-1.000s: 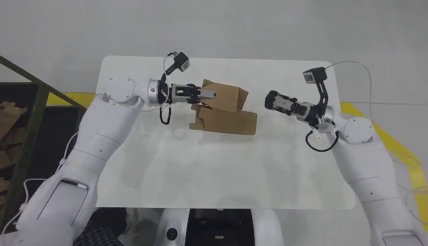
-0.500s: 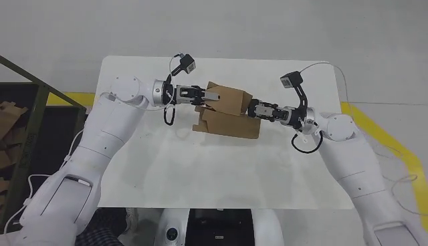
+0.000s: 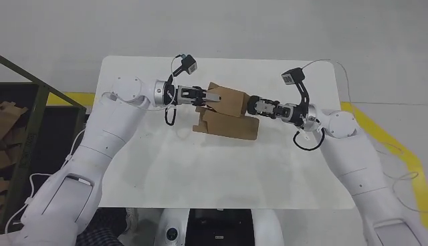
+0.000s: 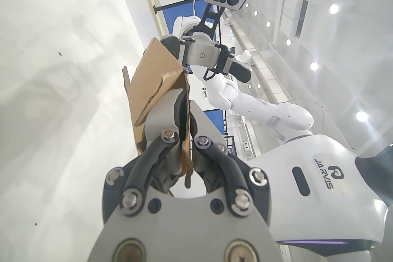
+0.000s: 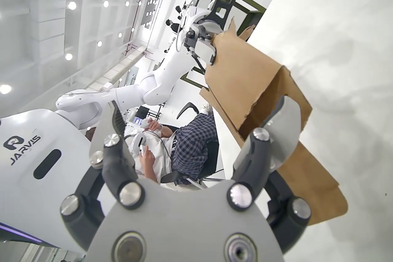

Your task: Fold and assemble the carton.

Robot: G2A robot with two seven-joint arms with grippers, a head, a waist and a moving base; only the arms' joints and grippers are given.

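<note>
The right pincer (image 3: 252, 105) has swung in to the half-folded brown cardboard carton (image 3: 227, 115) in the middle of the white worktop (image 3: 200, 172), jaws wide, holding nothing; the left pincer (image 3: 211, 95) stays clamped on its other end; two-handed folding looks ready.

Looks like a robotics lab or industrial test hall: high white ceiling with rows of round ceiling lights (image 4: 313, 66) at right, grey floor with yellow line (image 3: 70, 99) at left, white worktable (image 3: 221, 172) at centre, bin of flattened cardboard (image 3: 12, 126) at far left.
</note>
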